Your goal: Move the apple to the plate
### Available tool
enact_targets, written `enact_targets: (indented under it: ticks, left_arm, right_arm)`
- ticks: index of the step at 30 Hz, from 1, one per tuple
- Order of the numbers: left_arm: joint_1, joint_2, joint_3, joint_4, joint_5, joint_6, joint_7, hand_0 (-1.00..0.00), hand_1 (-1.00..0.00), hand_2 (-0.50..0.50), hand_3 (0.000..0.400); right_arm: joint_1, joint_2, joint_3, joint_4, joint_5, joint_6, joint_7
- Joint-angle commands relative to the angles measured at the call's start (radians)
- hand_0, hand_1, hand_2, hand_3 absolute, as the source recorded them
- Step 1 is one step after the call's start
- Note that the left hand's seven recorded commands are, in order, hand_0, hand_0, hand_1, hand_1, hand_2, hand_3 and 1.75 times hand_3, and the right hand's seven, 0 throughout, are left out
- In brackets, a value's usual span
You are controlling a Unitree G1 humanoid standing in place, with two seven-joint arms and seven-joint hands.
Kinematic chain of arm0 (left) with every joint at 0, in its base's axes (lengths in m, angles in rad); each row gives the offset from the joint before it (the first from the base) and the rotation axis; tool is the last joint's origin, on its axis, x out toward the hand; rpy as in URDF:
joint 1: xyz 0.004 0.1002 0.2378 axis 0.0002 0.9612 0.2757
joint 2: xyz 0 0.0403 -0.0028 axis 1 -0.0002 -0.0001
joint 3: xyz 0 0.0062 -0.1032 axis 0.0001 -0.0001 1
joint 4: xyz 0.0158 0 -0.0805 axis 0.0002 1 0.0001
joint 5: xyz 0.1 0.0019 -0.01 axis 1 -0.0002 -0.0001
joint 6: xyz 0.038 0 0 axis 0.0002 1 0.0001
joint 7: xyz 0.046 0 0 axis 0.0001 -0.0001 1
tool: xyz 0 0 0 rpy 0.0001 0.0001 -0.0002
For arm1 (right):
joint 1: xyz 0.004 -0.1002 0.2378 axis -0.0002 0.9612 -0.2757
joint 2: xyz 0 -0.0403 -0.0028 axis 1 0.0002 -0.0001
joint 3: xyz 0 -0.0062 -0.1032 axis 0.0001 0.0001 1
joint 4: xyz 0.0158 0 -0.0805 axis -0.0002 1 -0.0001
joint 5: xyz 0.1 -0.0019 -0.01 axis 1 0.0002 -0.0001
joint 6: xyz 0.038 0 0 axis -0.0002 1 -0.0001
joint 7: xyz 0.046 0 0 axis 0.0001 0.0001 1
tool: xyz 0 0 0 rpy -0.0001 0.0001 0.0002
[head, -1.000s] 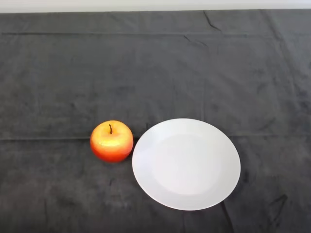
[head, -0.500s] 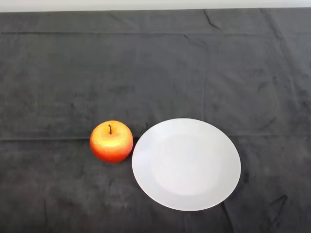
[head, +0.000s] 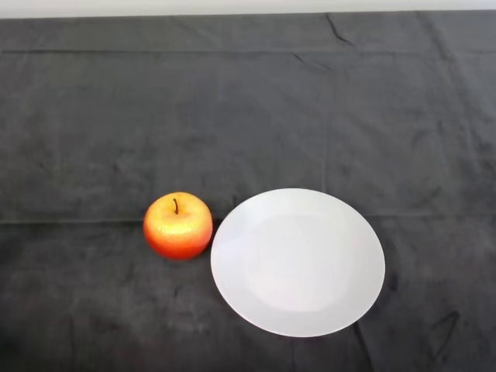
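1. Plate (head: 297, 262): white, round, shallow, lying flat on the cloth (head: 248, 116) in the lower right-of-centre part of the head view. Full outline visible, nothing overlapping it.
2. Plate contents: only bare white surface shows; a faint inner ring marks where the rim slopes into the flat middle.
3. Apple (head: 177, 225): on the cloth, just beside the plate's left edge, outside it. The two look almost touching at the apple's right side; whether they actually touch cannot be told from this angle.
4. Apple upright, dark stem pointing up out of the dimple on top. Skin red-orange, shading to yellow around the stem and across the upper face.
5. Apple sits a little above the plate's centre line in the view, so toward the plate's upper-left edge.
6. Cloth: dark grey, covers the table across nearly the whole view. Long horizontal creases, one near the far edge and one running at about the level of the apple's middle. Smaller wrinkles at upper right and lower right.
7. Pale strip (head: 248, 6) along the very top, beyond the cloth's far edge.
8. Task status: apple not on the plate.
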Motion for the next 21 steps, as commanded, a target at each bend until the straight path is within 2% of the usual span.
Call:
enact_targets:
  ticks: [1,14,21]
  left_arm:
    - [0.001,-0.012,-0.024,-0.054,0.032,-0.026,-0.001,0.0,0.0,0.0,0.0]
    - [0.049,-0.05,-0.154,-0.139,0.112,-0.034,-0.001,0.0,0.0,0.0,0.0]
    - [0.071,-0.079,-0.249,-0.185,0.145,-0.03,0.02,0.0,0.0,0.0,0.0]
  right_arm:
    - [-0.013,-0.023,-0.0162,0.005,0.0114,-0.005,0.0045]
    - [-0.011,-0.021,-0.0163,0.001,0.012,-0.006,0.0024]
    - [-0.01,-0.02,-0.0163,-0.002,0.0125,-0.006,0.0013]
